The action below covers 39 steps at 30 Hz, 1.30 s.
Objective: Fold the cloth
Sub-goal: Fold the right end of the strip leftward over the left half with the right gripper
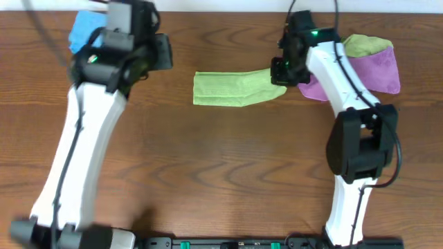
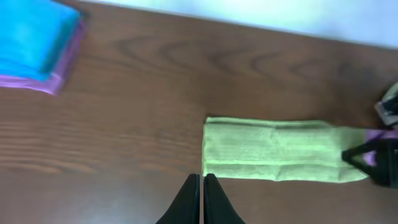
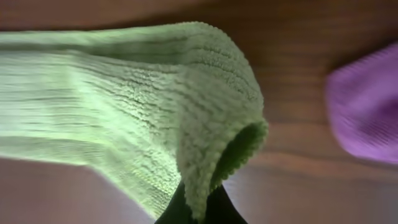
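Observation:
The lime-green cloth (image 1: 232, 88) lies folded into a long strip across the middle back of the table. My right gripper (image 1: 282, 71) is shut on its right end and holds that end lifted; in the right wrist view the cloth (image 3: 143, 106) drapes over my fingers (image 3: 198, 208). My left gripper (image 2: 203, 186) is shut and empty, held high, left of the strip; in the overhead view it sits at the back left (image 1: 149, 48). No white tag shows.
A yellower-green cloth (image 1: 363, 45) and a purple cloth (image 1: 381, 69) lie heaped behind the right arm; the purple one also shows in the right wrist view (image 3: 367, 106). A blue cloth on a purple one (image 2: 31, 40) lies at the back left (image 1: 84, 28).

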Available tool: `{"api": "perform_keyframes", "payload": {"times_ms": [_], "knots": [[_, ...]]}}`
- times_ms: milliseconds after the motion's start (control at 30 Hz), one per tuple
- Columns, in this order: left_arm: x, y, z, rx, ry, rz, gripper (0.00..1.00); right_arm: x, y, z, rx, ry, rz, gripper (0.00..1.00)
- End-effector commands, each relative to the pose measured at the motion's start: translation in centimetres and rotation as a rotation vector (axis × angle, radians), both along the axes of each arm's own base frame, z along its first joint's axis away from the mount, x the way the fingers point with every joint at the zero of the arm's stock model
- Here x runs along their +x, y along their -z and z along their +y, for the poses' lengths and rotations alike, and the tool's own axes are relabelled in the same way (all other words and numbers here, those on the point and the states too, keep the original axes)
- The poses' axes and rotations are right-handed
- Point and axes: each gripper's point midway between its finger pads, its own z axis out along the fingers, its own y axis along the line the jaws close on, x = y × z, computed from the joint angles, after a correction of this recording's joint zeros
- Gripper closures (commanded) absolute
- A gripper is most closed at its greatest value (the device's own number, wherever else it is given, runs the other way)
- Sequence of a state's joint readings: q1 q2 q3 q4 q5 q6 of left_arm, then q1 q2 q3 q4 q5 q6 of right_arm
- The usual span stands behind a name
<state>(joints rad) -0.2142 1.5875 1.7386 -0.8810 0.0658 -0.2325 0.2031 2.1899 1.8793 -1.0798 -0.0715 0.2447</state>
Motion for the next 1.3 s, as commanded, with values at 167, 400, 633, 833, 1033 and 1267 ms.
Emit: {"api": "perform_keyframes", "payload": {"times_ms": [167,400,633,833,1033,1267], "knots": [[-4.7,-4.4,3.0,0.044,-0.071,-0.064,0.94,1.1,-1.1,3.7,-0.258,-0.070,-0.156,0.99],[-7.0,-5.4,2.8,0.016,-0.045,-0.061,0.94,0.8,0.3,11.0,-0.183,-0.174,-0.221,0.99],[-8.3,-4.4,1.8,-0.021,0.006,0.011,0.94,-0.4,2.5,15.1,-0.131,-0.243,-0.206,0.99],[-8.7,-4.0,1.9,-0.017,0.006,0.029,0.94,0.0,0.2,18.5,-0.088,-0.285,-0.284,0.99],[-8.9,-3.9,1.9,-0.016,0.006,0.040,0.94,0.5,-0.9,19.5,-0.054,-0.291,-0.314,0.99],[-8.9,-3.9,1.9,-0.016,0.005,0.040,0.94,-0.1,0.1,20.5,-0.014,-0.314,-0.285,0.99]]}}
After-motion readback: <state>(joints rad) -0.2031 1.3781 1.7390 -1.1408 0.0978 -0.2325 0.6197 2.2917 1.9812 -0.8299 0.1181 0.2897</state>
